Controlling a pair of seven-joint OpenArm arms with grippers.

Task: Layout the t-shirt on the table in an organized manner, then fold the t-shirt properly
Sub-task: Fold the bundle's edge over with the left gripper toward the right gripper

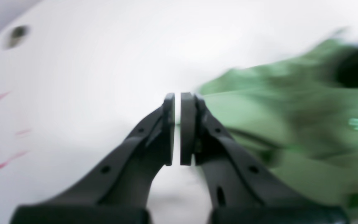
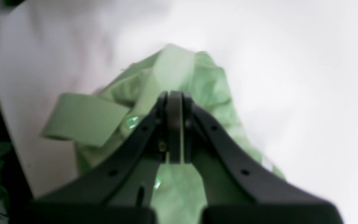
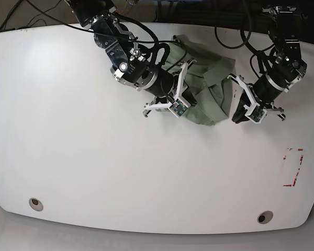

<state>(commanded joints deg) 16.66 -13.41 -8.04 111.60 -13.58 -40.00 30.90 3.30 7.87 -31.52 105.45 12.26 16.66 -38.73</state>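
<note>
The t-shirt (image 3: 206, 89) is lying bunched in a wrinkled heap at the far middle of the table (image 3: 94, 172), not laid out flat. I am holding my right gripper (image 2: 175, 127) over the heap's left side, and in its wrist view my 2 fingers (image 2: 175, 124) are pressing together with pale green cloth showing at and behind the tips, so I am pinching the t-shirt. A flat band of the cloth is sticking out to the left of that pinch, and the white tabletop is showing beyond it.

My left gripper (image 1: 177, 127) is hanging just beside the heap's right edge. Its fingers (image 1: 187, 127) are nearly pressed together (only a thin slit of white is showing between them) and nothing is caught in it. The cloth there is blurred. Red tape marks (image 3: 293, 167) are sitting near the table's right edge, and 2 grey grommets (image 3: 35, 203) are sitting along the near edge.
</note>
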